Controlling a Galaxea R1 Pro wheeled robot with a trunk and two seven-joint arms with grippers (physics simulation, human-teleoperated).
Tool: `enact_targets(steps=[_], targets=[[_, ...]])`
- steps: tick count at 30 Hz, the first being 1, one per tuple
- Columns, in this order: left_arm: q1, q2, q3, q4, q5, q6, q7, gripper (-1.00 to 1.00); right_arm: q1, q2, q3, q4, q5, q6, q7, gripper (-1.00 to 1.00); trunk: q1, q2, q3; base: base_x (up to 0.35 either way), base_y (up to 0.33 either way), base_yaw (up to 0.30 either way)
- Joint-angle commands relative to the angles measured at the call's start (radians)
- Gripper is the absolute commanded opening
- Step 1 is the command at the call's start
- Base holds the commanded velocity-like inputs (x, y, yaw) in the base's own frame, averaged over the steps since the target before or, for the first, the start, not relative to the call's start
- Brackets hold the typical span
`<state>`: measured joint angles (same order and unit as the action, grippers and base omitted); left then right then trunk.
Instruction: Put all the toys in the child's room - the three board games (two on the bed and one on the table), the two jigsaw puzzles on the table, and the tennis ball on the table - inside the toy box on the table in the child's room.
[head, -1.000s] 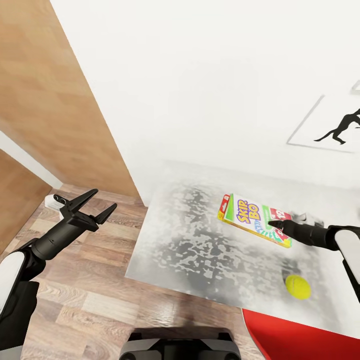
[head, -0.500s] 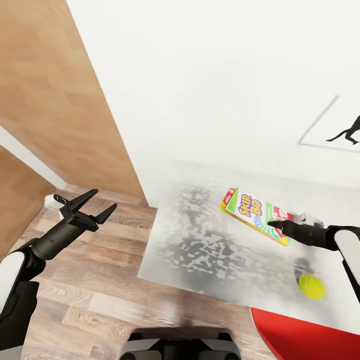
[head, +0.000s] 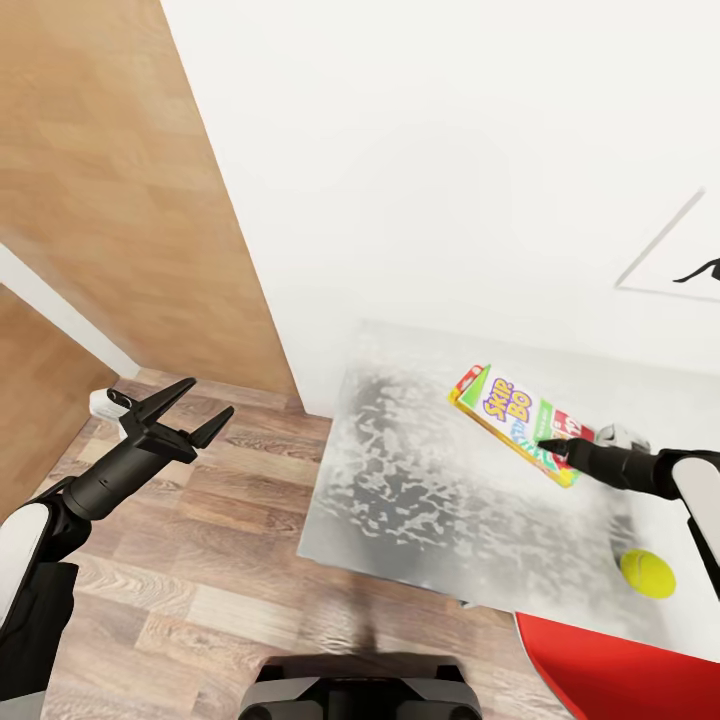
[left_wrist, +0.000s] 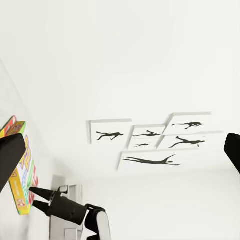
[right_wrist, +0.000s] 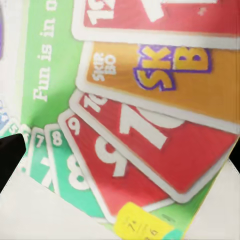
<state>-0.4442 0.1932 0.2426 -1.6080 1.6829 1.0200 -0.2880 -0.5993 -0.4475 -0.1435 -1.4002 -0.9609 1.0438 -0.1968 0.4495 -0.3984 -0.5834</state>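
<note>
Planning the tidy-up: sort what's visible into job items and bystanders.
Job: Skip-Bo board game, tennis ball, table, right gripper.
Bystanders: silhouette wall pictures, red object, wooden floor.

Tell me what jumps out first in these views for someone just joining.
The bright Skip-Bo box lies flat on the white table, with the right claw at its near edge; its red and green cards show up close in the right wrist view. A tennis ball sits nearer, beside a red shape at the lower right. The left claw hovers open over the wooden floor.
</note>
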Motion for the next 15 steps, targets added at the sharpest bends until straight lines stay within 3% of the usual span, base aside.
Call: enact_targets(steps=[1, 15], targets=[[-0.001, 0.000, 0.001, 0.000, -0.008, 0.003, -0.008, 1.00, -0.003, -0.002, -0.001, 0.000, -0.011, 0.003, -0.010, 1.00, 0.001, -0.002, -0.001, 0.000, 0.014, 0.000], [-0.001, 0.000, 0.001, 0.000, -0.007, 0.003, -0.008, 1.00, -0.012, -0.011, -0.043, 0.008, -0.010, 0.003, -0.016, 1.00, 0.001, -0.002, -0.001, 0.000, 0.004, 0.001]])
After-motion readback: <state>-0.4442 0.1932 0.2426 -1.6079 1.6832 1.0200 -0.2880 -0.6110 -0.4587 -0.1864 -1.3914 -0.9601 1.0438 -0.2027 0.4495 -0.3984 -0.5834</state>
